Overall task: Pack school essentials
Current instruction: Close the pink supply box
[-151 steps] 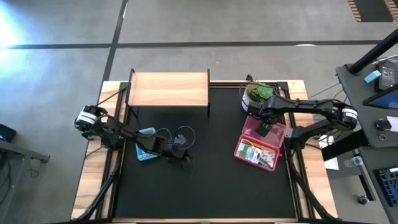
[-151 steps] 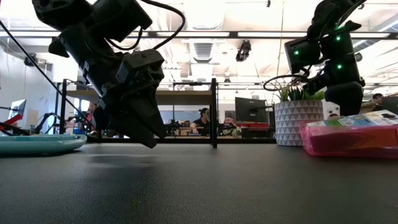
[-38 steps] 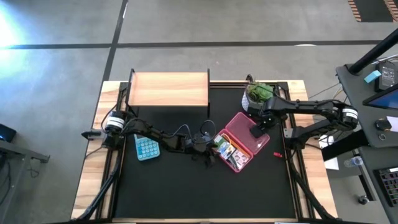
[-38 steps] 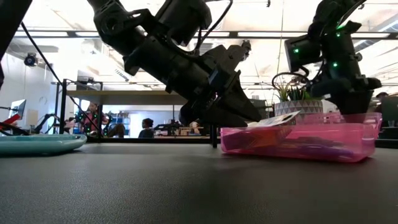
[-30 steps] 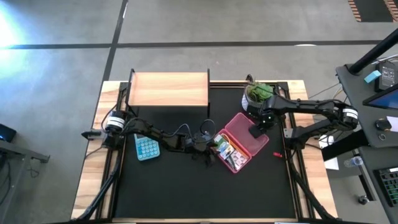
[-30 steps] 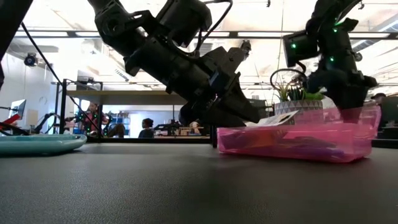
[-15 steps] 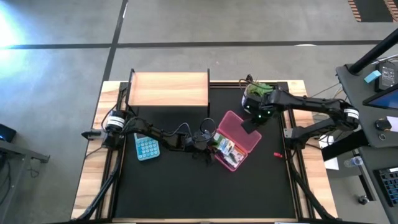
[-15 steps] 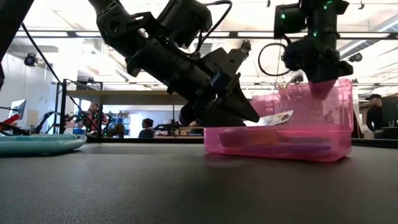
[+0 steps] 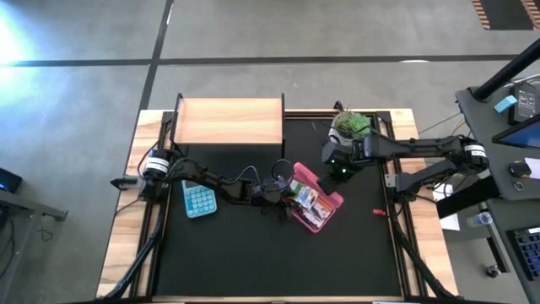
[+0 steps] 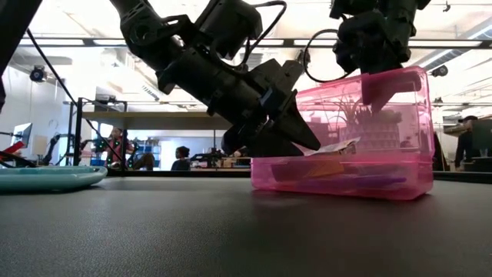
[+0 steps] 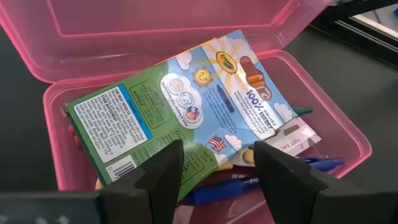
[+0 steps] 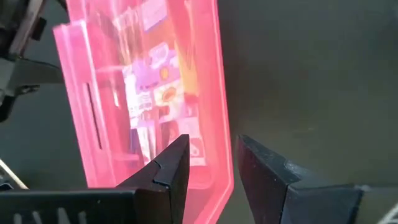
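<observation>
A translucent pink plastic box sits on the black table, its hinged lid raised almost upright over the tray. Inside lie a green-and-blue crayon pack, blue pens and other small stationery; the pack's corner pokes over the rim. My left gripper is open and slants down at the tray's left end; whether it touches the tray I cannot tell. My right gripper is above the box, open behind the lid. My right gripper pushes the lid from behind with its two fingers apart, not gripping the thin pink wall. It comes from above and from the table's right side. The lid stands steeply tilted on its hinge, while the tray rests flat on the table.
A potted green plant stands just beyond the right gripper. A wooden shelf is at the far edge, and a teal calculator lies left of the left gripper. A small red item lies to the right. People sit in the room beyond.
My right gripper has risen and moved toward the table's left, pushing the lid from behind. The lid has swung from lying open and flat on the right of the tray up to nearly upright over it. The tray and my left gripper have stayed put.
</observation>
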